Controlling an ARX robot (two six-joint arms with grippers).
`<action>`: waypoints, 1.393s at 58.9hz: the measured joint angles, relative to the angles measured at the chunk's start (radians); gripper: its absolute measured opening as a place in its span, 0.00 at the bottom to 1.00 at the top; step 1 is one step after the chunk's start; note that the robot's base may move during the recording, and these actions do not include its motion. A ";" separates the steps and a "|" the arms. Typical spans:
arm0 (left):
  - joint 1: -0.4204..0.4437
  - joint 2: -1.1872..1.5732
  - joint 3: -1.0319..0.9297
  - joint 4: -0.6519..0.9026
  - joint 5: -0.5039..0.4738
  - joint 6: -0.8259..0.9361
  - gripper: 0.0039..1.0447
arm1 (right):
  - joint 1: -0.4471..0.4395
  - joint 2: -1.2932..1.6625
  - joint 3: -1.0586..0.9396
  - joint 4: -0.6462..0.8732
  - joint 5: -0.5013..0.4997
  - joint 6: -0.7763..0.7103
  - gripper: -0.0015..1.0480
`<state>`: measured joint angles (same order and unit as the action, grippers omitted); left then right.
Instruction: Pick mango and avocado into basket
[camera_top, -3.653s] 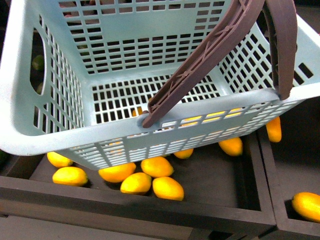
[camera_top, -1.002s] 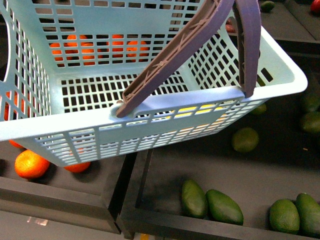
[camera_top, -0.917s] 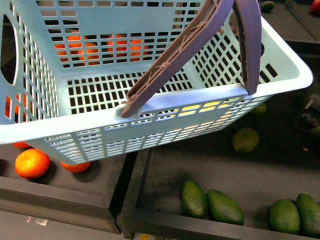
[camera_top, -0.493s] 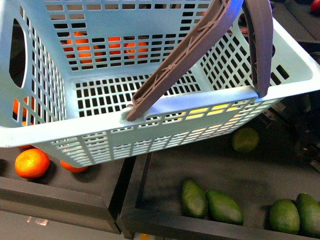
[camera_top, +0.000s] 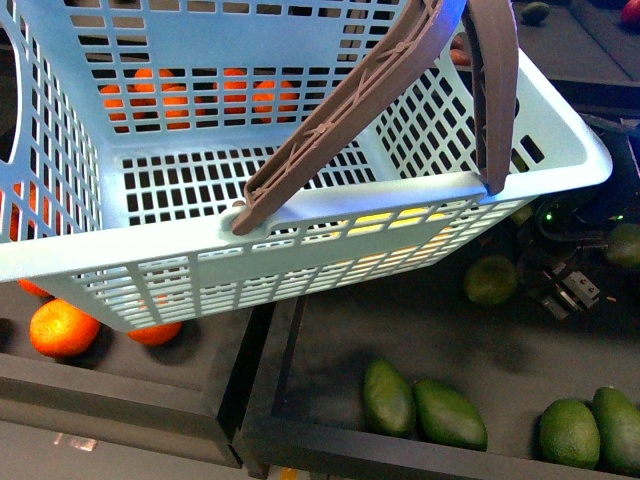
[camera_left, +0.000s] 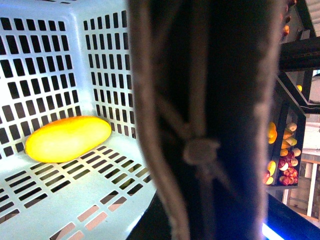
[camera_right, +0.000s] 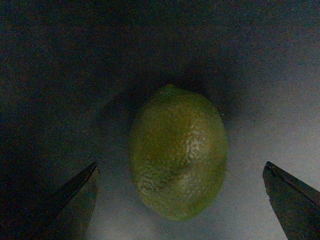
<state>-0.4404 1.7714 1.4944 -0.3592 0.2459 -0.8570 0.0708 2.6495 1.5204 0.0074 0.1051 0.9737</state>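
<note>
The turquoise basket (camera_top: 300, 215) hangs in the air and fills the upper left of the front view. Its brown handle (camera_left: 200, 125) is clamped in my left gripper, whose fingers are hidden behind it. One yellow mango (camera_left: 67, 138) lies on the basket floor and glows through the slots (camera_top: 400, 220). Several dark green avocados (camera_top: 388, 397) lie along the near edge of the bin below. My right gripper (camera_top: 572, 288) is open beside a rounder yellow-green fruit (camera_top: 490, 279). In the right wrist view that pebbled fruit (camera_right: 177, 152) sits between the wide-apart fingers of the gripper (camera_right: 180, 167), untouched.
Oranges (camera_top: 63, 328) fill the left bin, and more of them show through the basket wall. A dark wooden divider (camera_top: 262, 370) separates that bin from the avocado bin. Further avocados (camera_top: 568, 432) lie at the bottom right. Distant fruit shelves (camera_left: 280, 150) show past the handle.
The view has shifted from the mango bin to the orange and avocado bins. Over the last second the basket swayed slightly, and my right gripper came in from the right, down by the yellow-green fruit.
</note>
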 joint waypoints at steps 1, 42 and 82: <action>0.000 0.000 0.000 0.000 0.000 0.000 0.04 | 0.001 0.008 0.010 -0.004 0.000 0.001 0.93; 0.000 0.000 0.000 0.000 0.001 0.008 0.04 | 0.003 0.157 0.143 -0.062 0.003 0.003 0.85; -0.001 0.000 0.000 0.000 0.012 0.000 0.04 | -0.169 -0.083 -0.166 0.122 -0.042 -0.069 0.63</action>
<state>-0.4412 1.7714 1.4944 -0.3592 0.2577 -0.8574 -0.0978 2.5664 1.3540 0.1291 0.0628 0.9047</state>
